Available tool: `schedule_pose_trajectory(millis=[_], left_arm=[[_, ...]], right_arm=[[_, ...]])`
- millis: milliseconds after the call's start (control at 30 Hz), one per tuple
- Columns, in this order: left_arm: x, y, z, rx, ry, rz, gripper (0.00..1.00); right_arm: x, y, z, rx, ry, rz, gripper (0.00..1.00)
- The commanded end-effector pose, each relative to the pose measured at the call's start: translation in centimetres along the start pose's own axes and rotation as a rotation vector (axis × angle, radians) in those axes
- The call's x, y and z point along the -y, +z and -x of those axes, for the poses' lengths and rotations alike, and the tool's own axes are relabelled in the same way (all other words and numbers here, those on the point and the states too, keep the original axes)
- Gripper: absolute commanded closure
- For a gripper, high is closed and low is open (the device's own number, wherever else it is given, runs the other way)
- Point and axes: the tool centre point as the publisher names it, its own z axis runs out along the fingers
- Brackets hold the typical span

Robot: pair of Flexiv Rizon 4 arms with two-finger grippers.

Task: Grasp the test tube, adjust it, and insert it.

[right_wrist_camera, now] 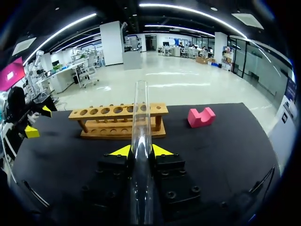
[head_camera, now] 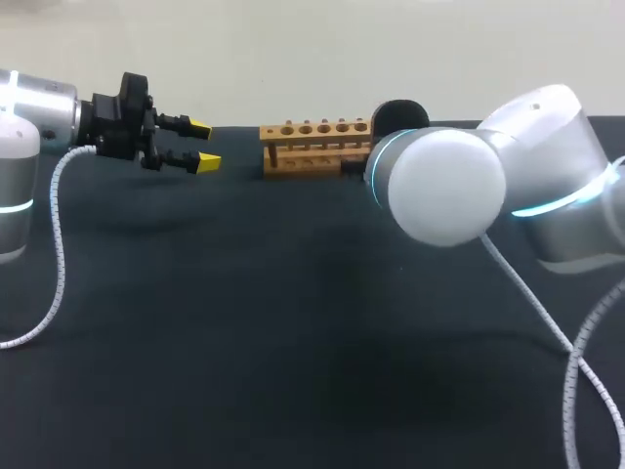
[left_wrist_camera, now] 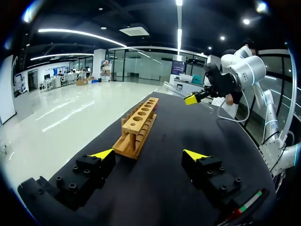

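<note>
Worktop (head_camera: 293, 342): dark cloth, reaching across the whole head view.

Right arm (head_camera: 459, 181): comes in from the right. Its big white elbow joint sits in front of the rack's right end and hides its own end effector in the head view.

Left arm (head_camera: 39, 112): comes in from the left and is held above the worktop, with a coiled cable hanging below it.

Rack (head_camera: 314, 147): wooden, with one row of round holes along the top bar. It stands upright near the far edge, between the two arms.

Block (right_wrist_camera: 201, 117): pink and notched on top. In the right wrist view it lies on the worktop just beside one end of the rack, apart from it.

Tube (right_wrist_camera: 140, 127): clear glass, off the worktop. It lies along the fingers of the right end effector (right_wrist_camera: 141, 150) and sticks out well ahead of them toward the rack. Both yellow tips press it from either side at a narrow spread, so the grasp is firm. The left wrist view shows it raised beyond the far end of the rack.

Left end effector (head_camera: 203, 145): fingers spread wide with nothing between them. It is above the worktop, left of the rack and apart from it, tips pointing toward it.
</note>
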Motion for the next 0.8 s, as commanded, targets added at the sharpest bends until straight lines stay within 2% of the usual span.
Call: schedule_pose_trajectory(millis=[33,800], left_arm=[[-0.1,0.0,-0.1,0.004,0.003,-0.001,0.00],[-0.1,0.0,-0.1,0.004,0.003,-0.001,0.00]], right_arm=[[-1.0,2.2,0.1,-0.008,-0.001,-0.005,1.00],[-1.7,5.9,1.2,-0.021,0.002,0.008,1.00]])
